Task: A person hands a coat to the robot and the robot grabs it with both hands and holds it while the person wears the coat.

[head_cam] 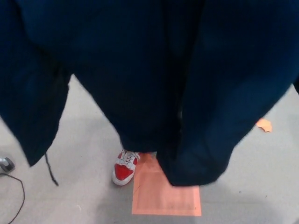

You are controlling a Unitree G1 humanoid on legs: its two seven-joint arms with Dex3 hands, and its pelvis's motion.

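From my head cam I mostly get the coat point(154, 70): dark navy, nearly black in the folds, filling the top two thirds of the frame edge to edge. Fabric looks matte and soft, smooth weave, no sheen; pic is a bit blurred so no stitching or buttons to make out. It hangs in broad vertical panels. One long panel drops down the left side to a pointed corner at mid-left, w/ a thin dark cord point(50, 170) dangling off it toward the floor. Center panels hang lower, ending in rounded, bunched hems just above the bottom third; the right-center lobe is the lowest and bulkiest. A deep vertical crease runs down the middle btwn the two center panels.

Neither robot hand shows anywhere in the frame, so I can't say whether either one is gripping the coat or not.

Below the hem, lower center, a person's shoe point(125, 167): red toe, white laces and sole, pointing toward me. Just beside it, touching its right edge, a flat orange rectangular sheet point(159, 203) lies on the floor point(84, 140), partly covered by the coat's lowest lobe. Floor is pale grey, smooth. Small orange scrap point(264, 124) at mid-right. Thin black cable point(18, 196) curls at lower left near a small metallic object point(5, 164) at the left edge.
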